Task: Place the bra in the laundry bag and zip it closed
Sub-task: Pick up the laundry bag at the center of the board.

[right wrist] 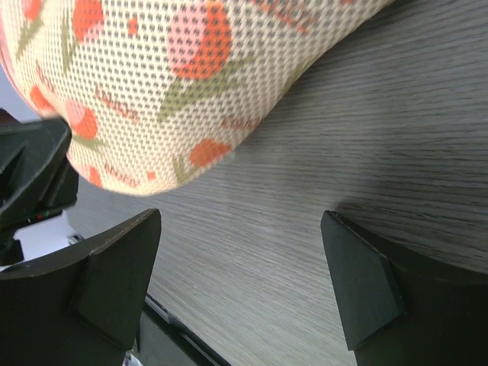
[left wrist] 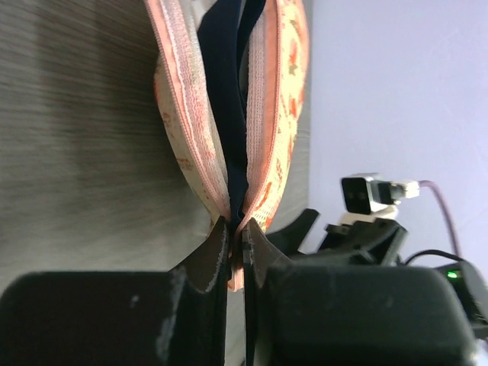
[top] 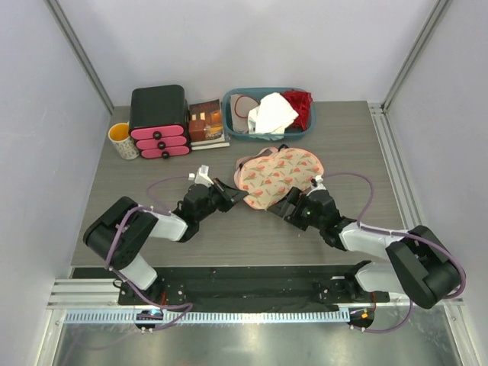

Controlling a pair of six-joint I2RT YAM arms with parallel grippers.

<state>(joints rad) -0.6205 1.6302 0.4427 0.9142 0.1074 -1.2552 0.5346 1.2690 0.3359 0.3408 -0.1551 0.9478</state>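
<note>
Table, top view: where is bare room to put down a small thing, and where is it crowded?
Bare: the grey wood table right of the floral cream laundry bag, to the right edge; also the near strip between the arms. Crowded: the back row, yellow mug to teal plastic basket, and the bag's near end, with left claw and right claw.

Bra (left wrist: 229,114) inside laundry bag (top: 278,175) on table (top: 351,152), basket (top: 263,137) behind it, drawer box (top: 158,114), book (top: 206,122) and mug (top: 123,141) back-left

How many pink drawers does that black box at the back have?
3, stacked on the black box's front, back left beside the mug: top drawer, middle drawer, bottom drawer. None looks hidden.
</note>
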